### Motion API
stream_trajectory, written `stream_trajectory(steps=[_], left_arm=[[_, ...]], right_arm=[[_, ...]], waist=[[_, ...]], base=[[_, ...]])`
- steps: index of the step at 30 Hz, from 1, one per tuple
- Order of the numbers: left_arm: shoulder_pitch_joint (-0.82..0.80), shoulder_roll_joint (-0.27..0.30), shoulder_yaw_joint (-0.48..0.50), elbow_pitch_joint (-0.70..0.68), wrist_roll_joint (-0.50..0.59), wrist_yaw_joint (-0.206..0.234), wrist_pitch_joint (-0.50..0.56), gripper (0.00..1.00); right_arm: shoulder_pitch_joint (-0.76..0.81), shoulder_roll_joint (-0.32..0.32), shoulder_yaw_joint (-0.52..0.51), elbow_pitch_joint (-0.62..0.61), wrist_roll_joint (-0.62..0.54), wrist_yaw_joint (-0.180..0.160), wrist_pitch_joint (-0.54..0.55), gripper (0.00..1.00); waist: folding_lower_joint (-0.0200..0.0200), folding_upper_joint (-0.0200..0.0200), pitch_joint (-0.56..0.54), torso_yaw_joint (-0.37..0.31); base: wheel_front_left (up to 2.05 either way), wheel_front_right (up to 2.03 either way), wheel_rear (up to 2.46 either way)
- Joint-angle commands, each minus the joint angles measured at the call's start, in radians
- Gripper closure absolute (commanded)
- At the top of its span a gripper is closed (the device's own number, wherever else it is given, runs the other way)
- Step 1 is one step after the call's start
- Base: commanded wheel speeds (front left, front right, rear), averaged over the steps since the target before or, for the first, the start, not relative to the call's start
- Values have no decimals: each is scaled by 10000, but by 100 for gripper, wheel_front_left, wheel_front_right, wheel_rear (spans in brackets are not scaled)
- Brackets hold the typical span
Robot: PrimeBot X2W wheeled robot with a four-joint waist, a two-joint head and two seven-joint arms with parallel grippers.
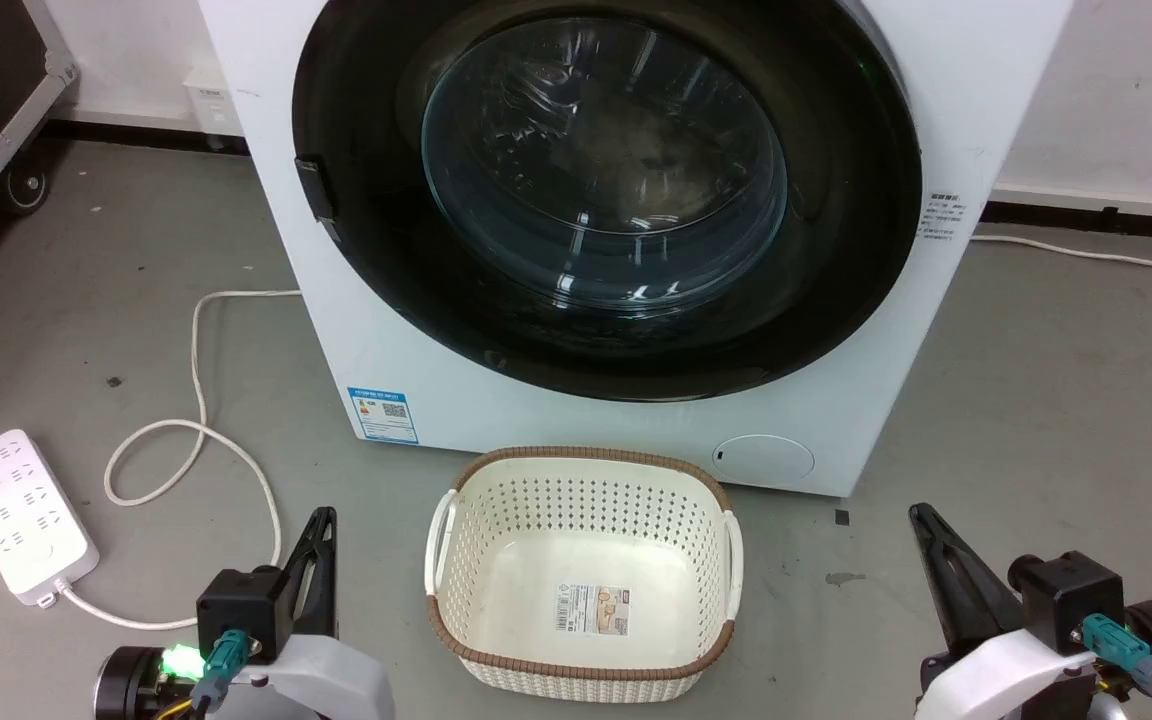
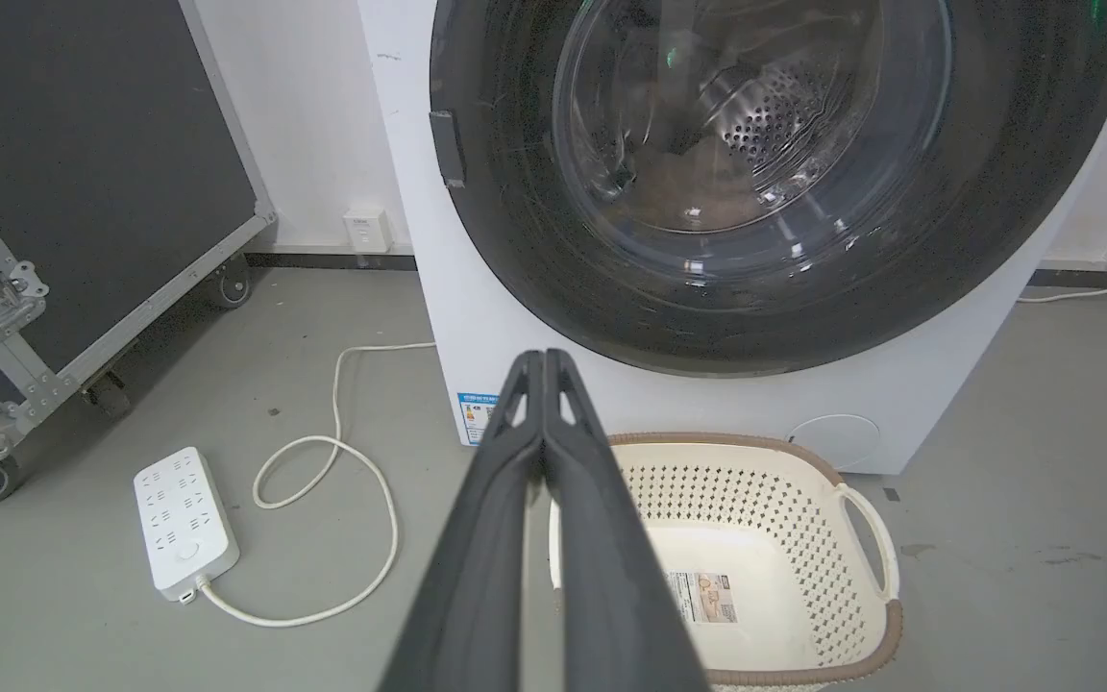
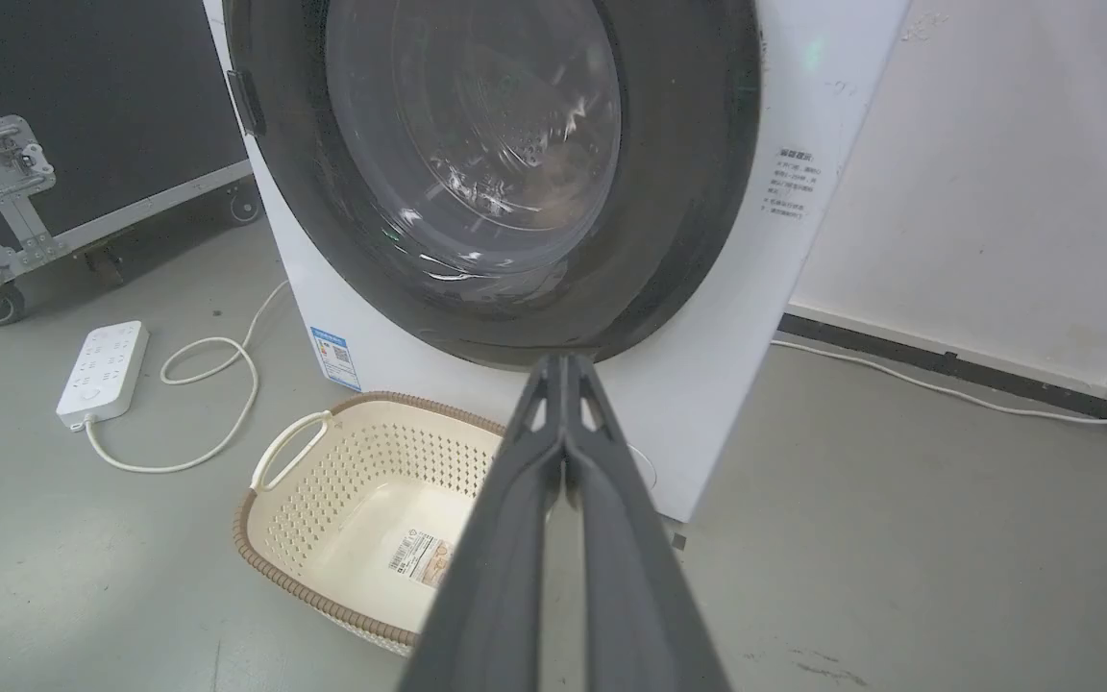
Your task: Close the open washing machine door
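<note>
Nearest: my left gripper [image 2: 544, 359] and right gripper [image 3: 564, 361] sit low on either side, each w/ its two fingers pressed together, nothing pinched, touching nothing. Between them on the floor is the cream basket [image 1: 591, 453], just in front of the washing machine [image 1: 536, 400].

Beyond that, the washing machine door [image 1: 606, 180] lies flat against the machine's front, black ring flush w/ the white panel as far as I can see. So I judge the closing step is basically done. Can't tell if the latch has caught. If not, the next move calls for a firm straight push w/ closed fingertips on the black ring near the small tab [image 1: 316, 190], reaching over the basket.

Door faces straight out at me, plane upright. It's round, so no real long axis. Tab is at its left edge, so the hinge is prob. on the right.
</note>
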Motion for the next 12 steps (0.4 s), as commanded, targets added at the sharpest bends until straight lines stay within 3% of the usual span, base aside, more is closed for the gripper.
stream_trajectory(steps=[1,12], left_arm=[[-147,-2,42,-78,66,57,70,100],[-151,-3,57,-112,101,74,128,100]], right_arm=[[-137,63,8,-101,-67,-7,45,100],[-142,68,14,-128,-78,-7,103,100]], waist=[[0,0,-1,4],[0,0,-3,13]], base=[[0,0,0],[0,0,0]])
